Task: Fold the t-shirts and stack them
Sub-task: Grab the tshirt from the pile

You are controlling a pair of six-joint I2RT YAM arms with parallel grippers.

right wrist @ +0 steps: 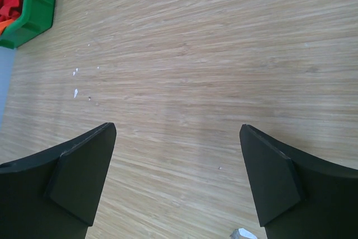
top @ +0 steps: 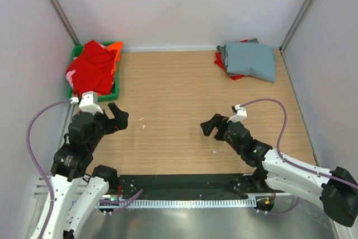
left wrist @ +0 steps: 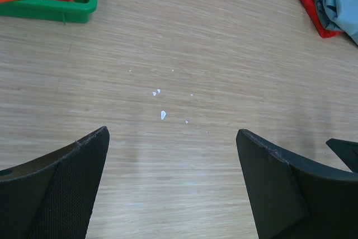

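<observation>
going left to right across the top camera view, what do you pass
red t-shirt heap → left gripper → white specks → right gripper → grey-blue t-shirt

A lab test cell: white panel walls (top: 184,4) enclosing a wooden table (top: 179,93).

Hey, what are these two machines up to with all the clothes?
Two robot arms are meant to fold and stack t-shirts. Right now neither holds anything: the left claw and right claw both hang open above the wooden table. A folded grey-blue shirt lies on a red shirt in the far right corner. A crumpled red shirt heaps out of the green bin at far left.
</observation>
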